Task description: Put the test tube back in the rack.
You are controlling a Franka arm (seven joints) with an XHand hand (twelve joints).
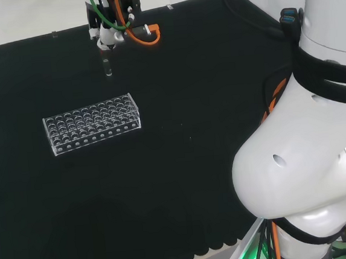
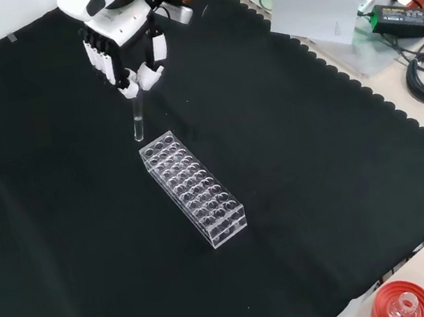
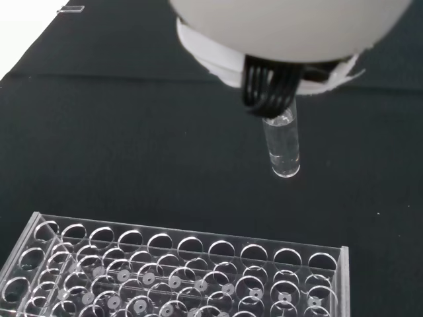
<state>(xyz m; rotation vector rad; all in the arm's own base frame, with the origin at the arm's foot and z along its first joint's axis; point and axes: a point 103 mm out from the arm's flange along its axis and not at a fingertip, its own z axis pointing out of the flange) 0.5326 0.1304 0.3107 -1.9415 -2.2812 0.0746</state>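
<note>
The hand (image 2: 122, 47) is hanging above the black cloth (image 2: 323, 189) with its fingers (image 2: 150, 73) curled in and pinching the upper end of a clear glass test tube (image 2: 138, 120). The tube is hanging upright below the fingertips, with its rounded lower end pointing down at the cloth.

In the front view the tube's lower end is sitting just beyond the far short end of the clear plastic test tube rack (image 2: 194, 188), near it but not touching. The rack is lying on the cloth with its long side running from the far left towards the near right, and its rows of round holes are facing up. No hole is holding anything.

In the head view the hand (image 1: 109, 33) is working at the far side of the bench, and the test tube (image 1: 107, 64) is hanging beyond the rack (image 1: 92, 124), apart from it, roughly in line with the rack's right half.

In the wrist view the test tube (image 3: 283, 146) is coming out from under the blurred white palm (image 3: 291, 26) and dark cables, and the rack (image 3: 178, 274) is showing its rows of open holes.

At the near right corner of the front view, off the cloth, a red ribbed ring (image 2: 401, 304) is standing with a clear glass piece on it.
</note>
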